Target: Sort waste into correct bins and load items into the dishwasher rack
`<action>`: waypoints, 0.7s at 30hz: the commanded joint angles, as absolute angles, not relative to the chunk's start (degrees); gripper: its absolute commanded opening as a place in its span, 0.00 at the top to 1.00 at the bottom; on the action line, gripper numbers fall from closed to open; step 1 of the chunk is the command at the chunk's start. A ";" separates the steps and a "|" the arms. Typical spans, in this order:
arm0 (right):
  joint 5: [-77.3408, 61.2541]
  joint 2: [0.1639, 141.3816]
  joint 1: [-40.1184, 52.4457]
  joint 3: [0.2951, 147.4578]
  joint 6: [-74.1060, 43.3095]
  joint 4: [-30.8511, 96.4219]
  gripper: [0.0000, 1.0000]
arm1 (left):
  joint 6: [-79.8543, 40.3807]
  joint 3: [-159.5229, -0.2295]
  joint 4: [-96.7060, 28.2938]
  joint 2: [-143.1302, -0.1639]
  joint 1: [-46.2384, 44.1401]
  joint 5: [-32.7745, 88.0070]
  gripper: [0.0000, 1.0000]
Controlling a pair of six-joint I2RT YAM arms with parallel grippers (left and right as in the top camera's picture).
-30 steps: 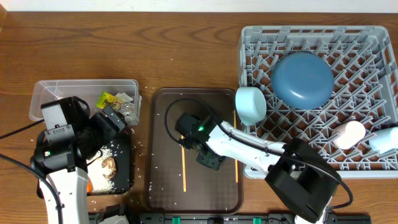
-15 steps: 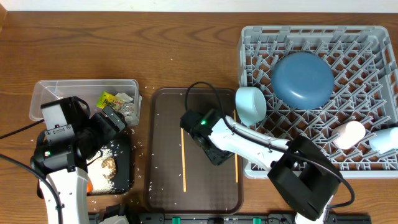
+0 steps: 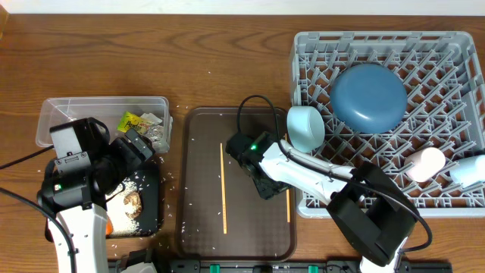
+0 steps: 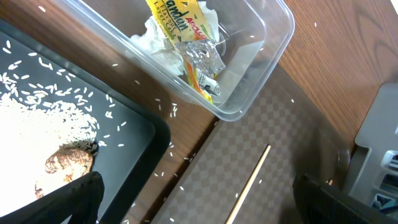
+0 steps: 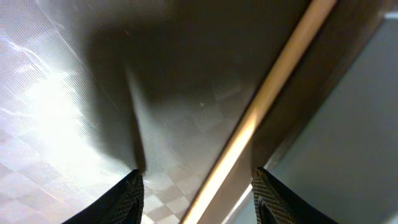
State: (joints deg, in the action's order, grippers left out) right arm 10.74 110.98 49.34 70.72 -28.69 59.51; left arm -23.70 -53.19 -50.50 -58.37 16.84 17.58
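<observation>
The wooden table (image 3: 227,61) carries a grey dishwasher rack (image 3: 455,53) at its right end, a dark brown serving tray (image 3: 198,227) at the middle, and two bins at the left. In the rack a blue plate (image 3: 368,97) sits toward the back, a light-blue cup (image 3: 305,127) lies at the left edge, and a white-pink cup (image 3: 426,163) and a white bowl (image 3: 471,171) sit at the right edge. The clear tub (image 3: 53,114) holds a yellow-green wrapper (image 4: 180,25) and crumpled paper (image 4: 155,46). The black tray (image 4: 134,127) in front of it holds rice (image 4: 37,106), a brown food lump (image 4: 68,163) and a carrot (image 3: 110,225). One chopstick (image 3: 223,189) lies mid-tray; a second chopstick (image 5: 273,81) lies along the serving tray's right edge. My right gripper (image 5: 198,180) hangs over that second one, fingers parted either side, nothing grasped. My left gripper (image 4: 196,186) is spread wide and empty over the black tray's right edge.
</observation>
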 commanded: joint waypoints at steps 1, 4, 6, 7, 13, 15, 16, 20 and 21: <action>9.78 111.77 48.77 70.06 -30.20 58.67 0.47 | -22.72 -54.50 -50.54 -57.98 17.12 16.84 0.02; 9.17 111.77 48.75 69.45 -30.20 57.82 0.47 | -22.72 -54.50 -50.52 -57.98 17.12 16.84 0.02; 8.88 111.77 48.75 68.95 -30.20 57.52 0.47 | -22.72 -54.50 -50.52 -57.98 17.12 16.84 0.02; 8.67 111.77 48.75 68.62 -30.20 57.41 0.47 | -22.72 -54.50 -50.52 -57.98 17.12 16.84 0.02; 6.07 111.77 48.77 67.83 -29.65 56.03 0.46 | -22.72 -54.50 -50.52 -57.98 17.12 16.84 0.02; 4.73 111.77 48.77 67.83 -29.50 55.53 0.46 | -22.72 -54.50 -50.54 -57.98 17.12 16.84 0.02; 4.34 111.77 48.77 67.83 -29.39 55.40 0.46 | -22.72 -54.50 -50.52 -57.98 17.12 16.84 0.02; 0.95 111.77 49.06 67.90 -21.89 51.48 0.46 | -22.72 -54.50 -50.52 -57.98 17.12 16.84 0.02; 1.08 111.77 49.30 68.12 -20.64 51.09 0.47 | -22.72 -54.50 -50.54 -57.98 17.12 16.84 0.02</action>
